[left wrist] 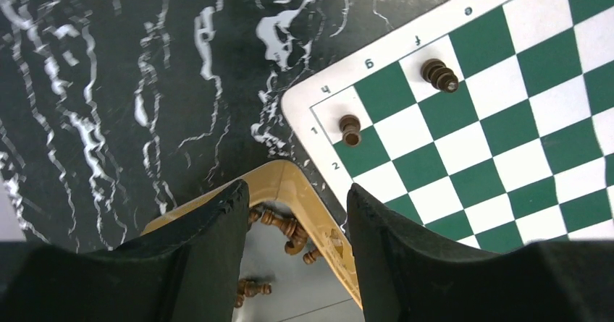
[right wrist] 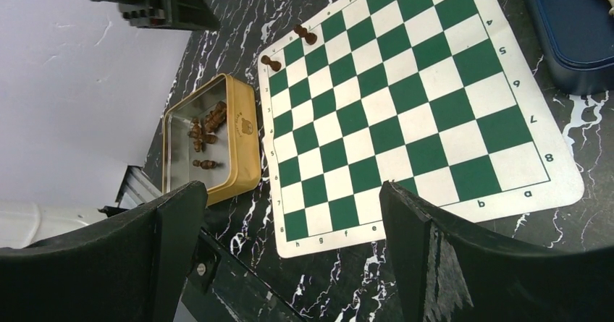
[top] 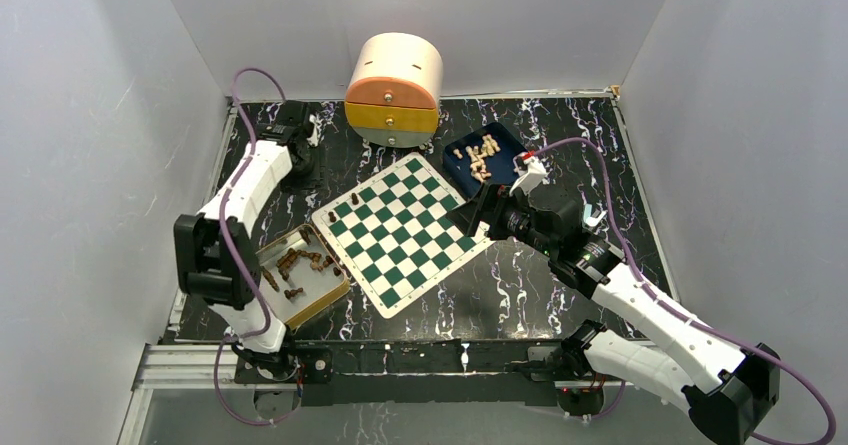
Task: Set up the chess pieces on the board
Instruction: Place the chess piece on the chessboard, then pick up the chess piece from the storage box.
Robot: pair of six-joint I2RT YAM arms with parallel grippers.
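At the left, the left claw [left wrist: 297, 190] is held with its fingers parted and nothing between them. The rim of the tan-rimmed tray [top: 320, 306] shows just beyond its tips. Most dark chess pieces [top: 297, 260] are heaped in that tray on the worktop [top: 520, 285]. A piece lying apart from the heap is probably best chosen, gripped across its body and lifted clear of the rim. At centre, two standing pieces [top: 333, 216] are carried on the board [top: 405, 235], along its upper-left edge with one square between them. The next should be lowered upright into a vacant square there, so that neither neighbour is toppled. At right, the right claw [right wrist: 289, 195] is spread wide and empty near the board's right corner.
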